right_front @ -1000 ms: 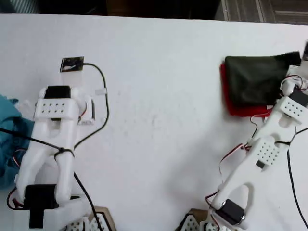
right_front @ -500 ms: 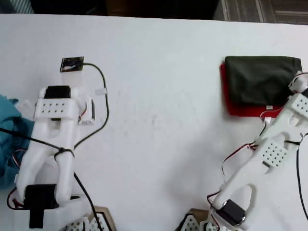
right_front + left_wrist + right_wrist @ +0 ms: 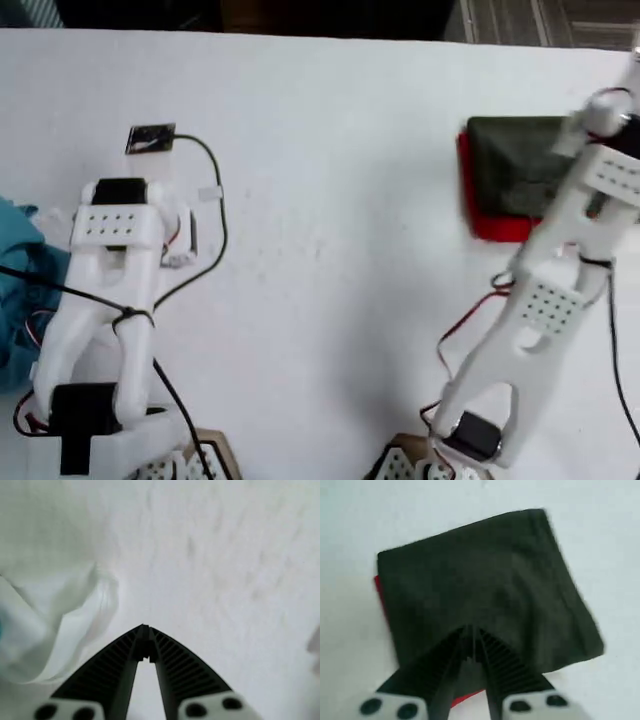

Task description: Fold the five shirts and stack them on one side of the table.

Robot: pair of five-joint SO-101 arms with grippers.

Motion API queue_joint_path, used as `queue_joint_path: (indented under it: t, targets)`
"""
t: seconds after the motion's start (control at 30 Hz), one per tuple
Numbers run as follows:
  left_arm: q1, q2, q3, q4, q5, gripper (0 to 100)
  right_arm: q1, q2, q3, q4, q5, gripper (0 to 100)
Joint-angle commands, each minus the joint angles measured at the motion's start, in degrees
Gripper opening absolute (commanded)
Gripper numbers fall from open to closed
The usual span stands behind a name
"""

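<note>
- Lying bunched at the far left edge of the white table (image 3: 340,200), a teal shirt (image 3: 14,290) is unfolded and partly covered by the left arm (image 3: 108,270).
- The left arm stretches from its base at the near edge out over the left part of the table, with a black cable (image 3: 215,200) looping beside its wrist.
- The left gripper (image 3: 145,642) has its two dark fingers pressed together at the tips and holds nothing. It is above bare white table, with a blurred pale fold beside it that cannot be identified.
- The middle of the table lies between the two arms, which stand well apart.
- The right arm (image 3: 545,300) leans from its base at the near edge out to the far right side and crosses over the stack there.
- The dark green shirt (image 3: 485,580) is folded into a rough rectangle and lies on top of the folded red shirt (image 3: 380,587). The red shows as a strip along one side and at one corner.
- In the high view the same stack sits at the right side of the table, dark green shirt (image 3: 510,165) over red shirt (image 3: 490,228), partly hidden by the arm.
- The right gripper (image 3: 470,642) has its fingers closed tip to tip, gripping nothing, over the near edge of the dark green shirt. Whether it touches the cloth cannot be told.
</note>
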Motion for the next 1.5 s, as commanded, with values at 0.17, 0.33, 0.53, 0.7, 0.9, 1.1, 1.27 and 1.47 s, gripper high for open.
queue_joint_path:
  t: [0.17, 0.33, 0.53, 0.7, 0.9, 1.1, 1.27, 1.47]
  targets:
    - [-0.62, -11.78, -0.13, 3.08, -0.18, 3, -2.77, 0.22, 9.58, 1.8, 4.57, 1.9]
    - [-0.62, -20.31, -0.13, 2.64, -0.26, 3, -3.12, 6.11, 11.08, 1.63, 5.8, 1.9]
    - [-0.62, -23.21, -0.13, 2.64, -4.66, 3, -1.54, 9.27, 11.69, 1.8, 8.88, 1.9]
    - [-0.62, -23.21, -0.13, 2.55, -5.27, 3, -0.84, 7.78, 14.95, 1.89, 14.24, 1.9]
    - [-0.53, -23.21, -0.13, 1.76, -5.27, 3, -1.01, 2.59, 20.75, 1.89, 18.64, 2.0]
    - [-0.53, -23.21, -0.13, 1.76, -5.27, 3, -2.24, -4.7, 26.9, 1.8, 21.1, 2.0]
    - [-0.53, -23.21, -0.13, 0.97, -5.36, 3, -5.14, -12.18, 31.12, 1.8, 19.78, 2.0]
    - [-0.53, -23.38, -0.13, 1.32, -5.45, 3, -7.16, -18.42, 37.54, 1.63, 14.86, 2.0]
